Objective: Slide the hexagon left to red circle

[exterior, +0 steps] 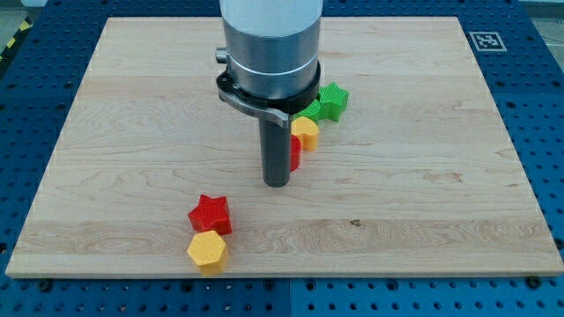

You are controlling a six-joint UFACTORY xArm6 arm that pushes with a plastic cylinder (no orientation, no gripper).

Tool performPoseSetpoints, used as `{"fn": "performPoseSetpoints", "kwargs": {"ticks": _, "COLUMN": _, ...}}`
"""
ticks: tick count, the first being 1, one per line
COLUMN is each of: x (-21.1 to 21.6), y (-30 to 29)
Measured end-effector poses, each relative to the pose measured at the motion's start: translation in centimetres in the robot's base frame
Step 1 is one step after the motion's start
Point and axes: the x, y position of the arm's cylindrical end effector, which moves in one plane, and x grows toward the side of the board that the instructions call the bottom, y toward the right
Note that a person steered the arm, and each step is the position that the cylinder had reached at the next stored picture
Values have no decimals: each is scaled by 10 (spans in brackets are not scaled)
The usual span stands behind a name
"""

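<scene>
A yellow hexagon (pixel 208 251) lies near the board's bottom edge, left of centre, touching a red star (pixel 211 214) just above it. My tip (pixel 277 183) stands near the board's middle, up and to the right of both. A red block (pixel 295 153), likely the red circle, is mostly hidden behind the rod on its right side. A second yellow block (pixel 306 132), heart-shaped, sits just above that red block. A green star (pixel 332 100) lies above it to the right, with a small green piece (pixel 312 110) beside it.
The wooden board (pixel 132 106) lies on a blue perforated table. A black-and-white marker tag (pixel 486 40) sits at the board's top right corner. The arm's grey cylinder (pixel 269 44) hides the board's top centre.
</scene>
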Motion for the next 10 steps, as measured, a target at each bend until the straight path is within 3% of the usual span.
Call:
{"fn": "performPoseSetpoints", "kwargs": {"ticks": 1, "x": 3, "y": -12}}
{"fn": "performPoseSetpoints", "kwargs": {"ticks": 5, "x": 16, "y": -158}}
{"fn": "performPoseSetpoints", "kwargs": {"ticks": 7, "x": 105, "y": -157}}
{"fn": "performPoseSetpoints", "kwargs": {"ticks": 9, "x": 105, "y": -151}}
{"fn": "performPoseSetpoints", "kwargs": {"ticks": 10, "x": 104, "y": -120}}
